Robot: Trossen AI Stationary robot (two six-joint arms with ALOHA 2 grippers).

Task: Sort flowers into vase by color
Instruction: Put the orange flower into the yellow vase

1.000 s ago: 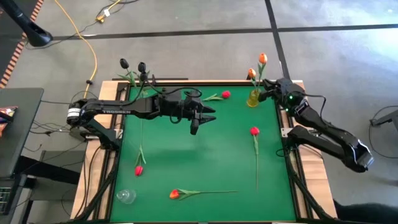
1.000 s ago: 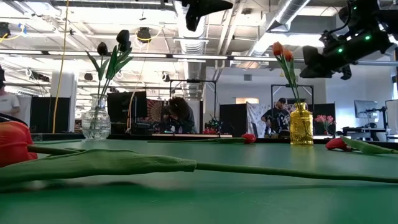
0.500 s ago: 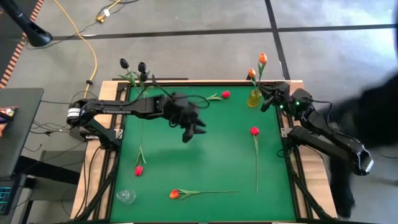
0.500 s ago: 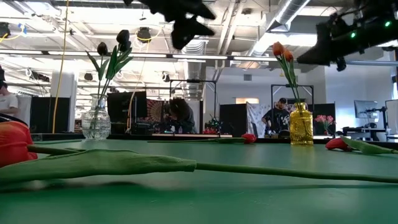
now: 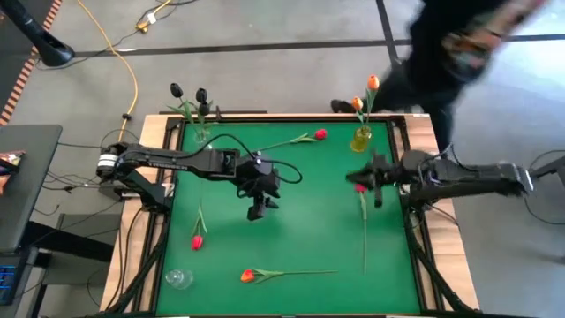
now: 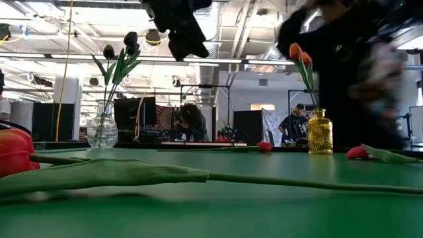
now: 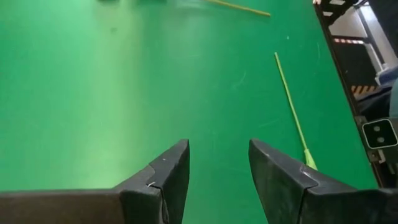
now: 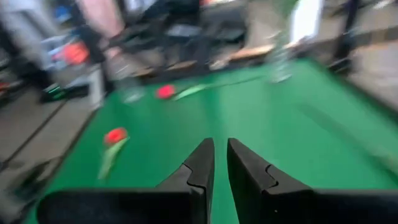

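Note:
Two black flowers [image 5: 189,91] stand in a clear vase [image 6: 102,129] at the far left corner. Two orange flowers [image 5: 372,84] stand in a yellow vase [image 5: 360,140] at the far right. Red flowers lie flat on the green mat: one [image 5: 320,134] far, one [image 5: 360,187] at the right, one [image 5: 196,241] at the left. An orange-red flower [image 5: 247,276] lies near the front edge. My left gripper [image 7: 219,146] hangs open over the mat's middle [image 5: 258,210], tipped down and holding nothing. My right gripper [image 5: 369,180] reaches in level above the right red flower, its fingers [image 8: 205,158] a narrow gap apart with nothing between them.
A small clear glass [image 5: 179,278] stands at the near left corner. A person [image 5: 459,40], blurred, passes just beyond the table's far right corner. The long green stem [image 7: 291,106] of the right red flower runs toward the near edge.
My left gripper has sunk and tipped downward, drifting toward the near edge and a little left. My right arm has swung away from the yellow vase toward the near edge and now points level across the mat toward the left. A person has come in at the far right.

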